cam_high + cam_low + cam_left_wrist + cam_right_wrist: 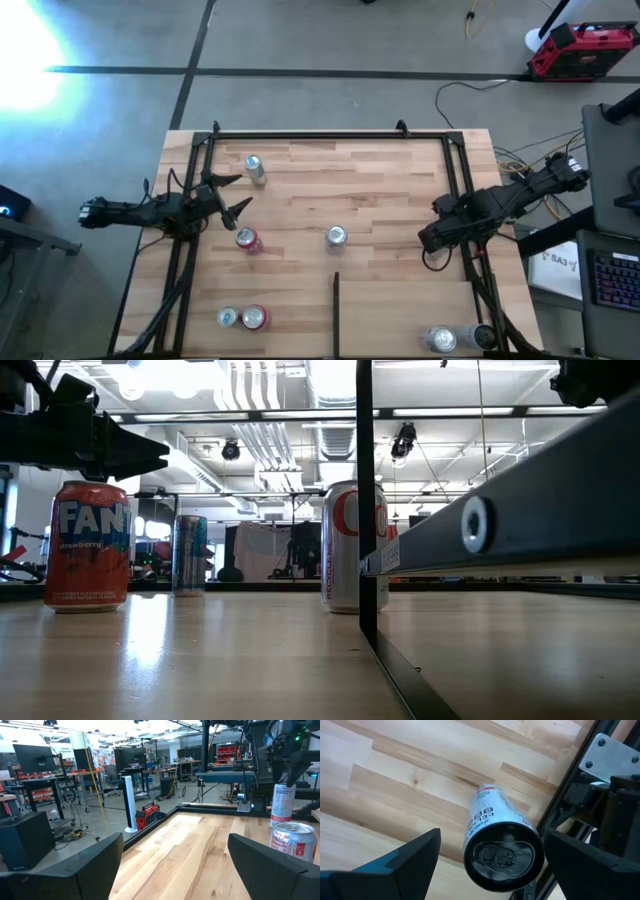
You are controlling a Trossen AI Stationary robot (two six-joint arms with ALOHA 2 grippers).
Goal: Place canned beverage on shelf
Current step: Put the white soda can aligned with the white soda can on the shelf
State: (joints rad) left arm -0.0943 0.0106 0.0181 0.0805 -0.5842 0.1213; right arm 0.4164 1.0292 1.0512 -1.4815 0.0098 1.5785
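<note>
We see six cans standing upright on the shelf, the light butcher-block board inside its black tube frame. Nearest the right gripper, a white can stands just beneath it close to the frame's right rail; in the right wrist view it sits between the two dark fingers with a gap on each side, so those jaws are parted and hold nothing. A silver can stands mid-board, just beyond the far end of the thin dark divider strip. To its left stands a red can, and at the far left a slim pale can. A silver-topped can and a red-topped can stand side by side at the near left. The left gripper hovers over the board's left side between the slim pale can and the red can, its jaws spread wide and empty. At the near right edge two more cans show, partly hidden by the frame.
</note>
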